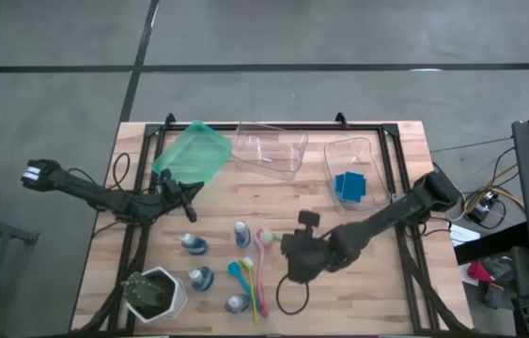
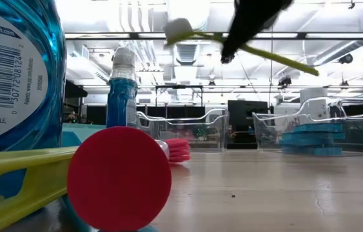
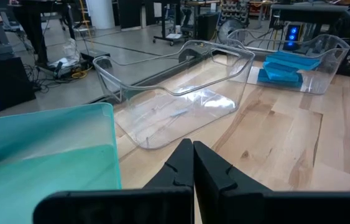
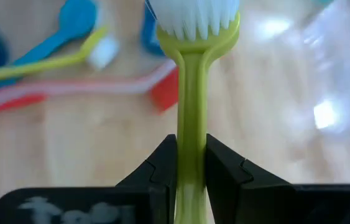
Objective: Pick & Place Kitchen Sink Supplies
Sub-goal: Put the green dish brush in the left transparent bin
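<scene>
On the wooden desk [image 1: 396,282], the wide clear plastic bin [image 1: 270,150] and the green plastic bin [image 1: 192,153] hold nothing visible, while the smaller clear bin [image 1: 351,166] holds blue rectangular sponges [image 1: 350,186]. The right gripper [image 4: 191,163] holds a yellow-green long-handled brush [image 4: 191,93] off the desk, jaws pinching its handle; the left gripper [image 3: 193,163], jaws pressed together, waits beside the green bin.

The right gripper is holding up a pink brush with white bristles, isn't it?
Not quite. The brush clamped in the right gripper is yellow-green, not pink, and it does have white bristles. The right wrist view shows this. A pink brush lies on the table below.
</scene>
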{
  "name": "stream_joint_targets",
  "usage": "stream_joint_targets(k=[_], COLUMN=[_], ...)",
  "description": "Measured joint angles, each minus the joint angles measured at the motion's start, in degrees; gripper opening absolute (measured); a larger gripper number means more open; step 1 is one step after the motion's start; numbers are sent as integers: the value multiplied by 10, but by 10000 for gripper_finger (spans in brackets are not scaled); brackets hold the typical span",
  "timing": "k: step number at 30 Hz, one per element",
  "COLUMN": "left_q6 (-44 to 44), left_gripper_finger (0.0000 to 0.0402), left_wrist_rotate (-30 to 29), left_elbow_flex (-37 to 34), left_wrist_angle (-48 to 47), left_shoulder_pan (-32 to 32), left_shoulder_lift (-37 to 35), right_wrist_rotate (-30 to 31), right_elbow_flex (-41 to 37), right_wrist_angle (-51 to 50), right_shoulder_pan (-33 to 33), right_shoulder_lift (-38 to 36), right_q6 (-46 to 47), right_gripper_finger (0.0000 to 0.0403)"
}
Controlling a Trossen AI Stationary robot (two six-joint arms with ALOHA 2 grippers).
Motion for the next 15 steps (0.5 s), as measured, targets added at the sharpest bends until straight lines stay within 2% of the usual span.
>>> stream_joint_targets(k=[6, 15], left_q6=[0, 0], left_gripper_finger=[0, 0], left_wrist_rotate=[0, 0], left_elbow_flex=[0, 0], left_wrist_angle=[0, 0], left_shoulder_pan=[0, 0], left_shoulder_lift=[0, 0], right_wrist_rotate=[76, 81], right_elbow_flex=[0, 0], right_wrist_angle=[2, 21], right_shoulder_pan=[-39, -126], right_shoulder_lift=[-39, -51], right_q6=[-74, -184], right_gripper_finger=[55, 54])
